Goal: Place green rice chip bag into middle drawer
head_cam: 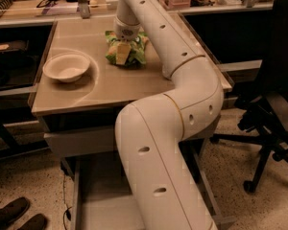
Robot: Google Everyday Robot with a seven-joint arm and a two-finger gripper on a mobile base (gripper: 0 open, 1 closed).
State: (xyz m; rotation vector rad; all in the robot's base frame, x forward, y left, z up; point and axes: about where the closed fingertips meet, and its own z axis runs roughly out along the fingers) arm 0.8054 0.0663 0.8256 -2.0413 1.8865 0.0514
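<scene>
The gripper [126,38] stands at the end of the arm [182,109], pressed down on top of the green rice chip bag [137,56] at the 12 o'clock side of the tan tabletop [115,87]. The wrist comes from straight above and covers the gripper's working end, so I cannot tell whether it is spread wide, narrowed, or already clamped on the bag. The bag lies flat on the table with its crinkled green edges showing on either side of the wrist. That top-down approach suits a soft, low packet, which offers little to grasp from the side.

The middle drawer [103,195] is pulled out at 6 o'clock, below the table edge, with its plain grey floor bare and open to the top. It seems to have been left out to receive the bag, so the placing step is not yet done.

A white bowl [67,67] sits at about 8 o'clock from the bag, well apart from it and off the straight line toward the drawer. The larger obstacle is likely the arm itself: its thick elbow and lower link hang over the right half of the drawer, so the bag would need to come down on the left side. The closed drawer front [81,140] and the table lip overhang the drawer's back. An office chair [273,114] stands at 3 o'clock and dark shoes [12,213] lie at 7 o'clock, both clear of the route.
</scene>
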